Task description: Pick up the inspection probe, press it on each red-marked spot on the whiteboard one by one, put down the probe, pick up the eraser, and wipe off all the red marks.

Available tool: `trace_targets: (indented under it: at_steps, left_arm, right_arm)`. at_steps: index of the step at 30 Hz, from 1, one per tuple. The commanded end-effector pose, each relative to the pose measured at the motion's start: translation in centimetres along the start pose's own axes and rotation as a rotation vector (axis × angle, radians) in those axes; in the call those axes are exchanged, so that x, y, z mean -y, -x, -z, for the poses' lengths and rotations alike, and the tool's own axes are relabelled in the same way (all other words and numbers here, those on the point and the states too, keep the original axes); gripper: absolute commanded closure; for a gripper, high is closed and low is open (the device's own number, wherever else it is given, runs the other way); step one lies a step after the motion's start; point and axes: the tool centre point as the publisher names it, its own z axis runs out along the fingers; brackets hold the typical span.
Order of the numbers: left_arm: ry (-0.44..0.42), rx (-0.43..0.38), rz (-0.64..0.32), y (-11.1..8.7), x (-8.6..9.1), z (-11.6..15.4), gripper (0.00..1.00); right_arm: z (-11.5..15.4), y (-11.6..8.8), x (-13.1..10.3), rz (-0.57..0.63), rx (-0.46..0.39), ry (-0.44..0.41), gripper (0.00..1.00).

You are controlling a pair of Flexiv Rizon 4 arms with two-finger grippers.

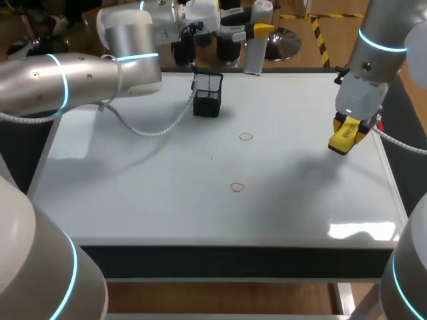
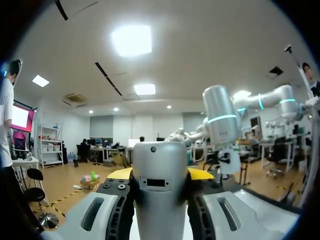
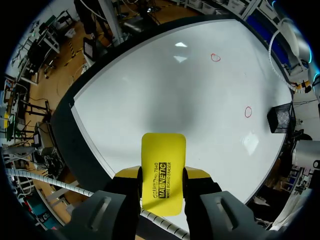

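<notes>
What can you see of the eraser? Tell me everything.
The eraser is a flat yellow slab with rounded corners, plastic-looking, black print on its face. The right gripper is shut on it, fingers on its two long sides, one end sticking out ahead. It hangs over the right part of the whiteboard, seemingly off it, away from both red marks.

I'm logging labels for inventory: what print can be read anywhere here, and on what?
"MAGNETIC": on the yellow eraser held in the right tool.
"WHITE BOARD ERASER": same eraser.
A smaller line beside them: too small to read.
On the inspection probe and whiteboard: none.
</notes>
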Motion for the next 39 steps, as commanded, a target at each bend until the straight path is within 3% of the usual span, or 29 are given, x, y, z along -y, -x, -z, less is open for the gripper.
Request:
trace_targets:
  at_steps: [1,18,28,39]
  left_arm:
    - [0.000,-0.016,0.002,0.5,0.0,0.0,1.00]
    - [0.000,-0.016,0.002,0.5,0.0,0.0,1.00]
    - [0.000,-0.016,0.002,0.5,0.0,0.0,1.00]
    - [0.000,-0.016,0.002,0.5,0.0,0.0,1.00]
  right_arm:
    - [0.1,0.0,0.1,0.002,-0.003,-0.001,1.00]
    - [0.1,0.0,0.1,0.002,-0.003,-0.001,1.00]
    - [-0.7,6.7,-3.2,0.193,-0.075,-0.002,1.00]
    - [-1.6,14.3,-8.4,0.484,-0.064,0.024,1.00]
